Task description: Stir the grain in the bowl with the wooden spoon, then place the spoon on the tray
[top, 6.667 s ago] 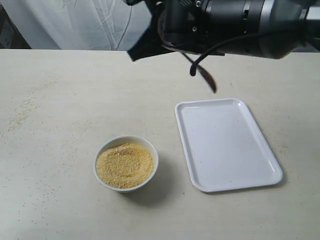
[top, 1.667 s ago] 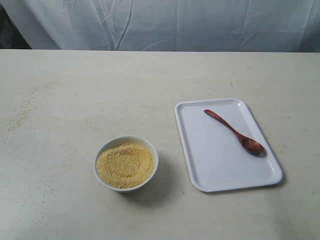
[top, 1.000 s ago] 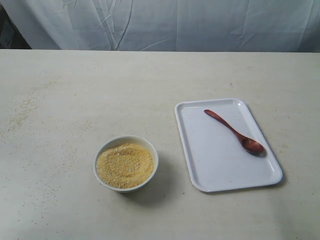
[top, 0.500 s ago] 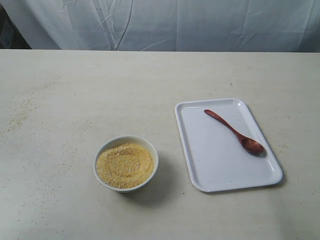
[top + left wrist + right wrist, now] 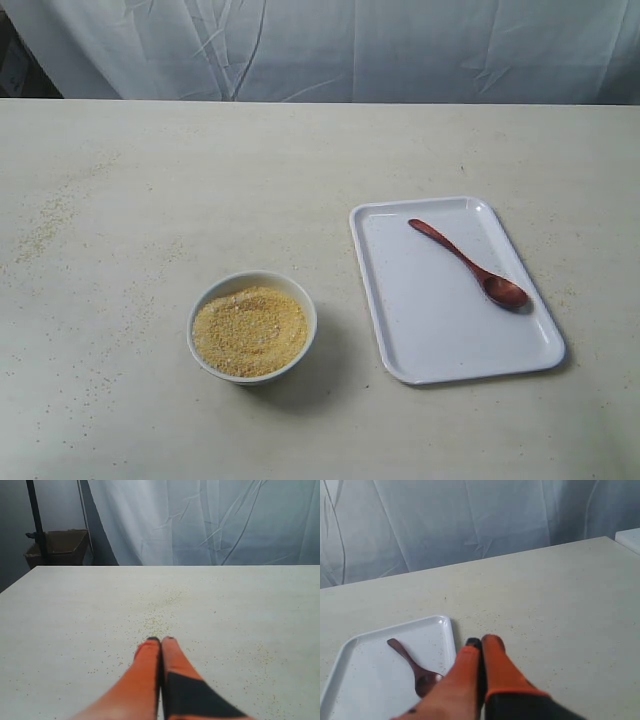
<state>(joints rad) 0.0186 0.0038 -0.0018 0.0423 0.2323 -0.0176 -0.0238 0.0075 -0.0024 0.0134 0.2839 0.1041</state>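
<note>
The dark reddish-brown wooden spoon [image 5: 468,263] lies flat on the white tray [image 5: 430,330], handle toward the far side, head near the tray's right rim. The small white bowl [image 5: 252,326] stands left of the tray, filled with yellow-orange grain [image 5: 250,330]. Neither arm shows in the exterior view. In the right wrist view the right gripper [image 5: 482,641] is shut and empty, beside the tray [image 5: 365,690], where the spoon [image 5: 415,667] rests. The left gripper [image 5: 161,640] is shut and empty over bare table sprinkled with grains.
Spilled grain [image 5: 45,225] speckles the table at the left and around the bowl. A white cloth backdrop [image 5: 350,50] hangs behind the table's far edge. In the left wrist view a cardboard box [image 5: 57,547] and dark pole stand beyond the table.
6.7 s ago the right arm hung over the tray holding the spoon. Since 1.7 s ago the spoon lies on the tray, the arms are gone from the exterior view, and nothing on the table has moved.
</note>
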